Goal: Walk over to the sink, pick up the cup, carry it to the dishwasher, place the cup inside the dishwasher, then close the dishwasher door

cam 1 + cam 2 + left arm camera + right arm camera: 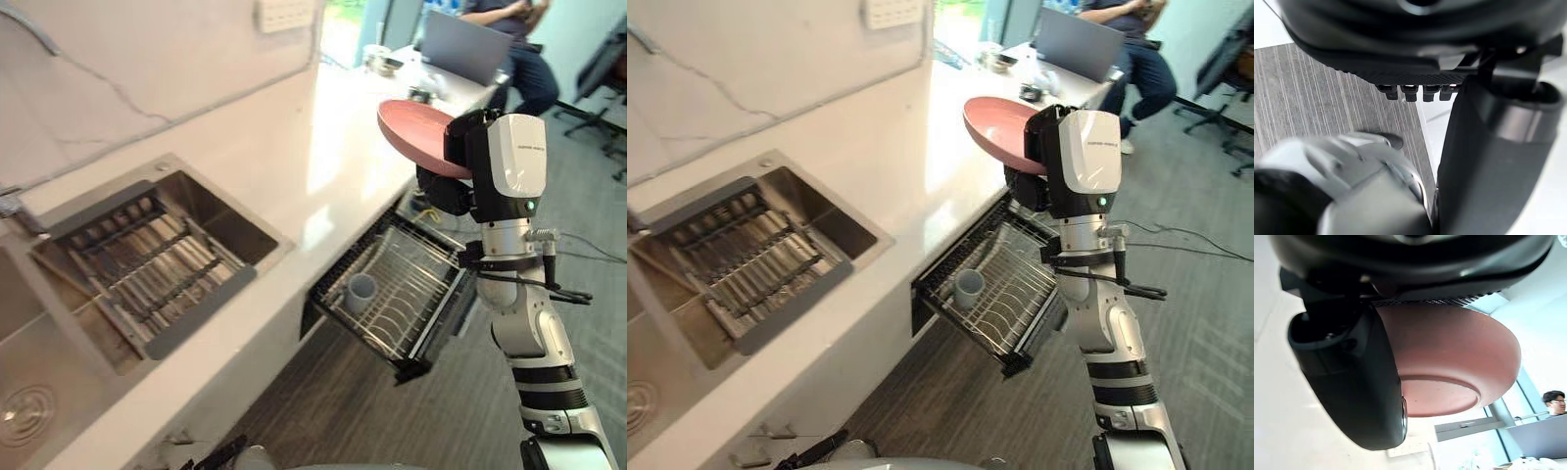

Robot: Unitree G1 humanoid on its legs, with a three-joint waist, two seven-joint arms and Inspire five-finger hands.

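the right robot hand (443, 191) is gripping a shallow pink bowl (416, 132) over the pulled-out black wire dishwasher rack (431, 284), where a pale grey cup (361, 291) is already standing; placing is seemingly underway, next calling for careful lowering.

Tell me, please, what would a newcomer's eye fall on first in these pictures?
First, the pink bowl held up in the right hand, above the counter's edge and the pulled-out dishwasher rack. Next, a pale cup standing upright toward that rack's near end. A sink with a slatted insert lies to the left, and a person sits at the far end.
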